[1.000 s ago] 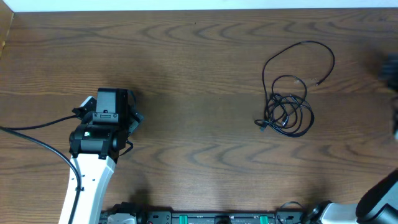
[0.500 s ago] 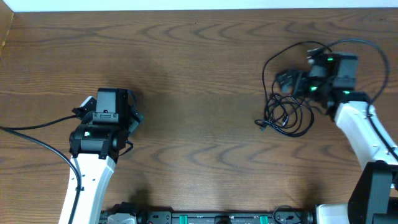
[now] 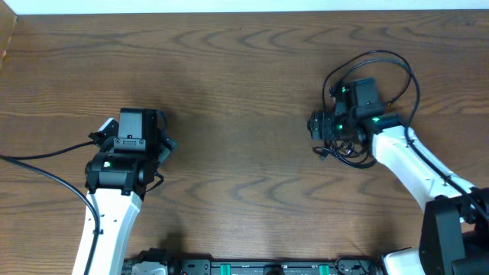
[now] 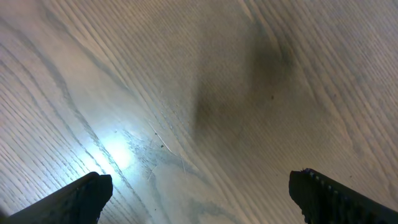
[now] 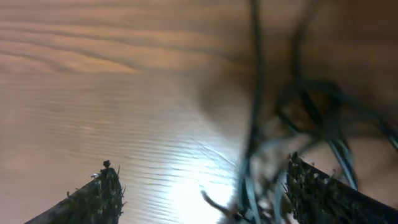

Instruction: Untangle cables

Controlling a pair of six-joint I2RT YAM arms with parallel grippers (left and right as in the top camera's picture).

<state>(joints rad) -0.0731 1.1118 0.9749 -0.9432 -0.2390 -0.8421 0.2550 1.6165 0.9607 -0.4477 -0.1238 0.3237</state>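
Observation:
A tangle of thin black cables lies at the right of the wooden table, with one loop reaching toward the back. My right gripper hovers over the left edge of the tangle, jaws open. In the right wrist view the blurred cables lie between and beyond the open fingers, nearer the right finger. My left gripper is far to the left over bare wood, open and empty. No white cable shows.
The left arm's thick black cord runs off the left edge. A dark equipment rail lines the front edge. The table's back edge meets a white wall.
My right arm swept in from the right edge and now hangs over the tangle's left side. The left arm has not moved.

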